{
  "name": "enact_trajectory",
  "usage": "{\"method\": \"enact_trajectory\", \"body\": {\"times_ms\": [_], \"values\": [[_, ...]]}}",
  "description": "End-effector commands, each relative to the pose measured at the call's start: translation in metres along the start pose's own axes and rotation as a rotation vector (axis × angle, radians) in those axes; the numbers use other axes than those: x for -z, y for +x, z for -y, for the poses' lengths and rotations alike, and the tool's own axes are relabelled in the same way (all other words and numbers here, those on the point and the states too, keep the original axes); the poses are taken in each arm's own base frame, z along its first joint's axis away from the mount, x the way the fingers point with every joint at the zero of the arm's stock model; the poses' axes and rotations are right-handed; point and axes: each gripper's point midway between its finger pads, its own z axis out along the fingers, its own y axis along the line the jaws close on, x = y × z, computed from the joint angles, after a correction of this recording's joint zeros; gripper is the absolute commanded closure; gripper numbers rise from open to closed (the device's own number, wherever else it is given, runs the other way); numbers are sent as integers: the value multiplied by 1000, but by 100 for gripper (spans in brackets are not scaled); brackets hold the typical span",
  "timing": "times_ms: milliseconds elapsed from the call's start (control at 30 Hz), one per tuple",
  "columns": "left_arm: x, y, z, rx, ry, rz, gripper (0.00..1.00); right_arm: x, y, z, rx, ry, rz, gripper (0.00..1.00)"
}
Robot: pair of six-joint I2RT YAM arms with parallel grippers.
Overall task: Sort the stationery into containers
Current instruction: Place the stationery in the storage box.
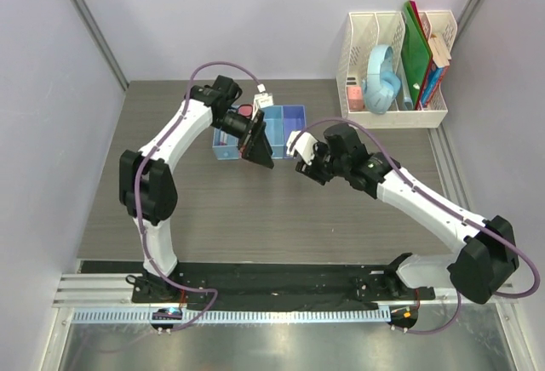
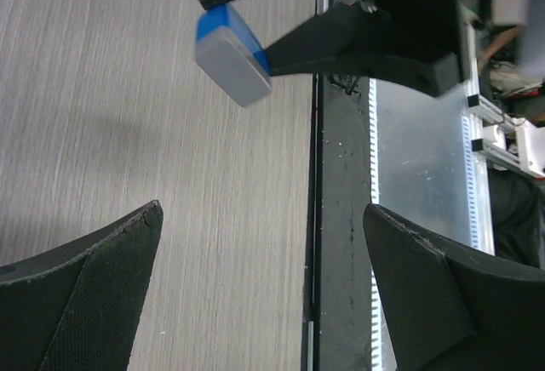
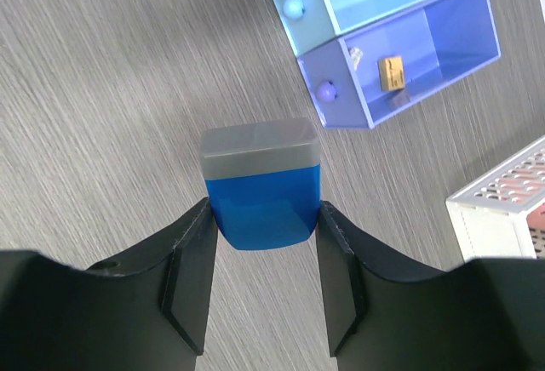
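- Containers (image 1: 295, 122) sit in a joined row toward the twelve o'clock side of the table (image 1: 213, 218) in the top view. At their five o'clock the right gripper (image 1: 305, 156) is clenched on the blue wedge-shaped piece (image 1: 298, 144), raised off the surface, probably to hand it over to the open left gripper. The left gripper (image 1: 258, 151) hangs at the row's six o'clock. A white mesh file rack (image 1: 396, 90) stands well apart at two o'clock.
- Left wrist view: the left gripper (image 2: 264, 303) is released, fingers (image 2: 85, 303) spread wide with nothing between them. At twelve o'clock the blue wedge-shaped piece (image 2: 232, 56) shows in the other arm's grasp.
- Right wrist view: the right gripper (image 3: 264, 214) pinches the piece (image 3: 260, 188) by its blue sides, leaving the grey end free. The purple-blue bin (image 3: 426, 56) lies at one o'clock and already holds a small tan block (image 3: 392, 73). The piece looks about to be passed to the left gripper.
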Motion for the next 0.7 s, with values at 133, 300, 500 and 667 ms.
{"method": "enact_trajectory", "body": {"times_ms": [133, 300, 500, 667], "values": [[-5, -19, 3, 31, 63, 21, 0, 12, -53, 3, 25, 64, 126, 67], [-13, -25, -8, 50, 61, 12, 0, 13, -65, -2, 38, 68, 148, 67], [-24, -25, -13, 60, 60, -19, 0, 16, -79, -5, 55, 75, 164, 67], [-31, -24, -15, 60, 58, -30, 0, 19, -86, -9, 64, 71, 175, 67]]}}
